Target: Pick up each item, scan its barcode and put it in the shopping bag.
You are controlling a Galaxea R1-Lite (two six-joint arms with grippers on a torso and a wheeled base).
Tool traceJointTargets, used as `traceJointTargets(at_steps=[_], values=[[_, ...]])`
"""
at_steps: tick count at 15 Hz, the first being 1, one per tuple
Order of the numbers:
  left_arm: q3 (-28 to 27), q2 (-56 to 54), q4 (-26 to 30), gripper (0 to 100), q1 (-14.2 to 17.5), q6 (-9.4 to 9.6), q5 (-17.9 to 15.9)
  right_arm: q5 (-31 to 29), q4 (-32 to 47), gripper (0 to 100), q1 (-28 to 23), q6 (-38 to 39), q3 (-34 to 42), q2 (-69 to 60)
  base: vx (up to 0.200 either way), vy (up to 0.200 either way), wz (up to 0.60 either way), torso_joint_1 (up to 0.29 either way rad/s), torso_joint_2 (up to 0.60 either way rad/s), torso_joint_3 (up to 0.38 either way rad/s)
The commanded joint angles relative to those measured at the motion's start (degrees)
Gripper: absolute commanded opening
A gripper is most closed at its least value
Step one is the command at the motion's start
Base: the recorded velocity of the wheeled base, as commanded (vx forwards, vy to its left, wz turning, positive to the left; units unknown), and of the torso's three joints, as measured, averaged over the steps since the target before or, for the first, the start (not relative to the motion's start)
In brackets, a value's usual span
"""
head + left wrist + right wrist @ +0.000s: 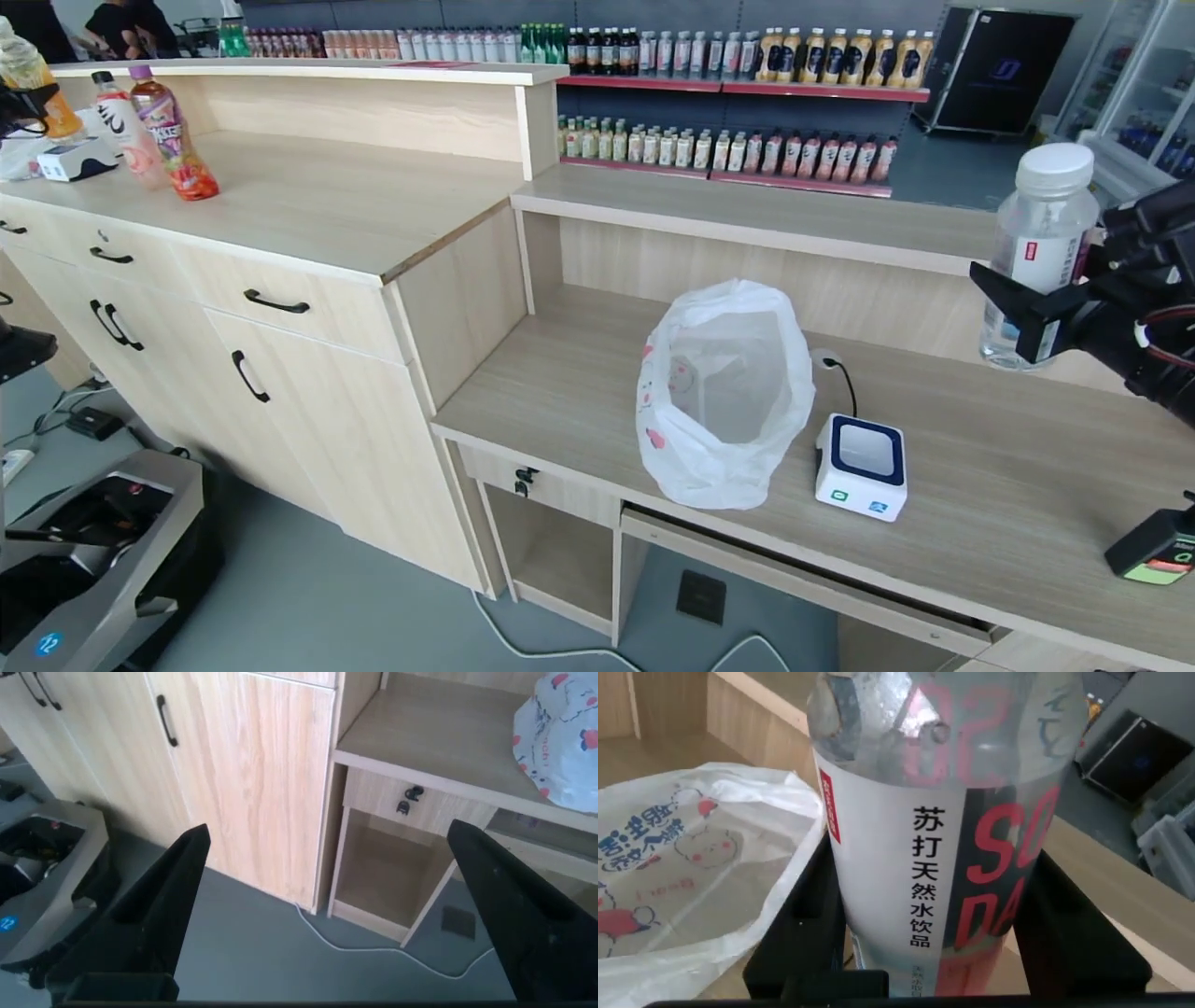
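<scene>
Right pincer (1050, 303): clamped round upright bottle (1038, 243), aloft off the bench (1008, 467) at 2 o'clock of scanner (861, 465). Scan step in hand, by the look. Next calls for lowering toward 8 o'clock, barcode facing scanner. Bag (724, 392) just beside, at scanner's 9 o'clock. Left pincer (327, 831): spread, empty.

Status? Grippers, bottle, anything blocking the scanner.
Right gripper shut on bottle, upright above the desk. Left gripper open, empty, low by the cabinets. Scanner beside the shopping bag; nothing seen in the way.
</scene>
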Motion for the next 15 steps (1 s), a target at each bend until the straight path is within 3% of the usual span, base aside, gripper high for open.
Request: traceJointTargets(at_steps=[1, 9, 14, 15], values=[[0.0, 0.0, 0.0, 100, 0.01, -0.02, 0.04, 0.19, -0.44, 0, -0.27, -0.89, -0.18, 3.23, 0.0, 0.0, 0.0, 0.0, 0.0, 0.0], [0.0, 0.0, 0.0, 100, 0.01, -0.02, 0.04, 0.45, -8.79, 0, -2.46, -6.07, -2.38, 16.06, 0.0, 0.0, 0.0, 0.0, 0.0, 0.0], [0.0, 0.0, 0.0, 100, 0.01, -0.02, -0.05, 3.97, -13.18, 0, -4.84, -6.16, -2.29, 22.74, 0.0, 0.0, 0.0, 0.0, 0.0, 0.0], [0.0, 0.0, 0.0, 100, 0.01, -0.02, 0.04, 8.45, -13.62, 0, -6.24, -7.48, -2.64, 24.76, 0.0, 0.0, 0.0, 0.0, 0.0, 0.0]])
